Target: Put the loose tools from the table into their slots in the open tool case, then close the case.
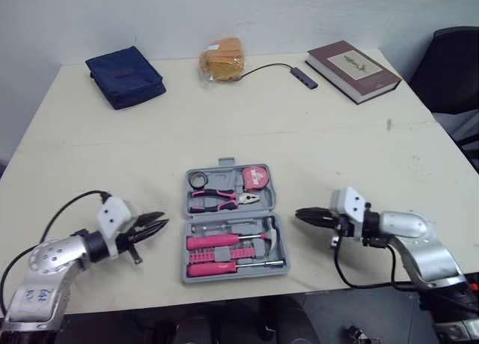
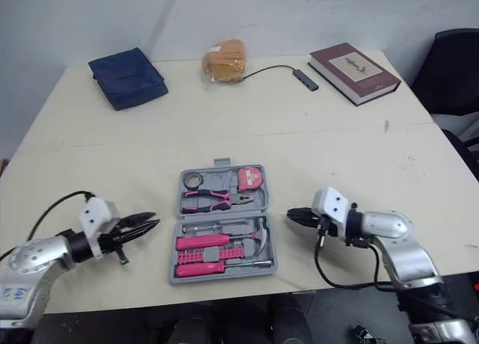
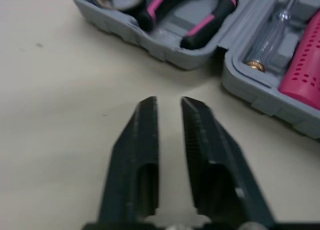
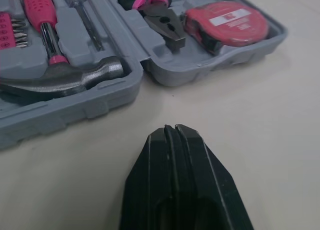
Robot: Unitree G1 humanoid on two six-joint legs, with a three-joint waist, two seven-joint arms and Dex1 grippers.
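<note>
Case (image 1: 230,220), grey, lying open at the near middle of the desk (image 1: 90,164). Far half holds pliers (image 1: 217,200), tape measure (image 1: 254,178) and a small roll (image 1: 197,180). Near half holds hammer (image 1: 271,235), a pink-handled screwdriver and a clear-handled one. Left tool (image 1: 161,221) is near the case's left side, fingers slightly spread and empty. Right tool (image 1: 299,215) is near the case's right side, fingers pressed together and empty. Along the far edge of the desk are a navy pouch (image 1: 125,76), bagged bread (image 1: 221,58), cabled hub (image 1: 303,77) and book (image 1: 352,70).

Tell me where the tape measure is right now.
In the left eye view, the tape measure sits in the far half of the open case, at its right end, just behind the pliers' jaws.
</note>
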